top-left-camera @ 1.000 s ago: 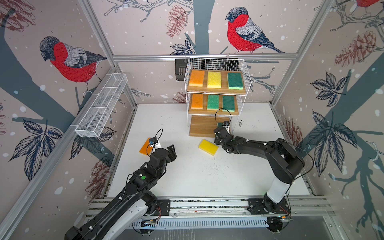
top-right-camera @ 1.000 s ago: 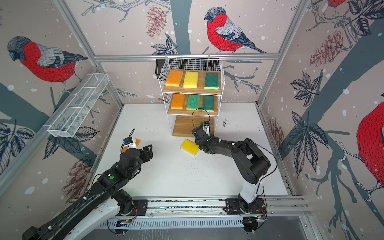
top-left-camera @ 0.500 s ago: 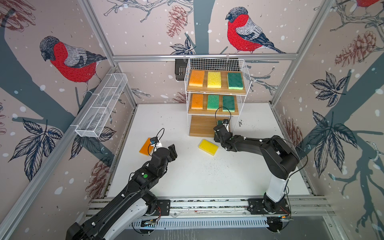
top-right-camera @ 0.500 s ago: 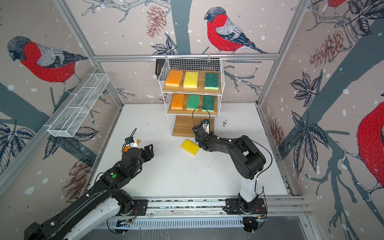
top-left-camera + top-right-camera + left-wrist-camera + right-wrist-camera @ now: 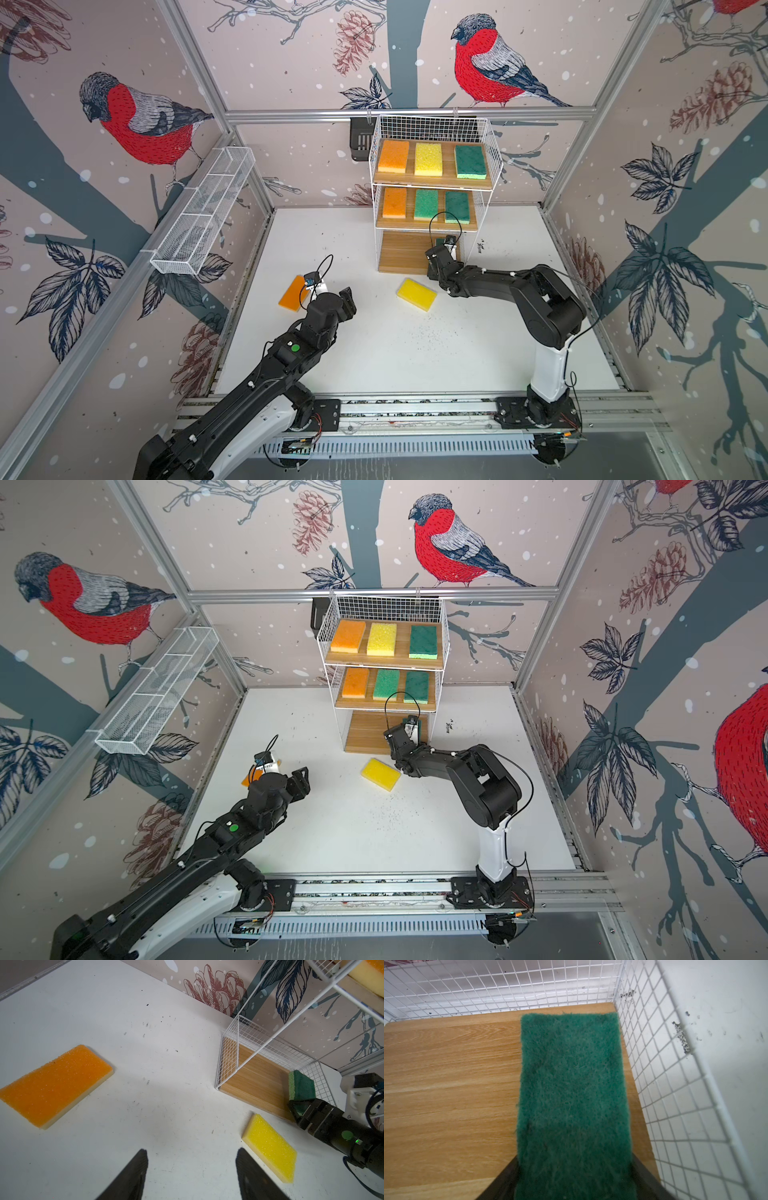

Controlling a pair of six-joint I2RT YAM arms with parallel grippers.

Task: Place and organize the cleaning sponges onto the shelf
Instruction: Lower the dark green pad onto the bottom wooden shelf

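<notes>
Wrist view showed right gripper clamped on the green sponge inside the shelf; top views barely did. The left gripper gaped empty.

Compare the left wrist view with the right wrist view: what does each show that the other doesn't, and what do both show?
Only the left wrist view: the orange sponge and yellow sponge lying on the white table, the open, empty left gripper, and the upper tier of the shelf.
Only the right wrist view: a close look at the scrub face of the green sponge, its far end nearly at the back edge of the bottom board.
Both: the green sponge on that board beside the wire side wall, its near end between the fingers of the right gripper.
</notes>
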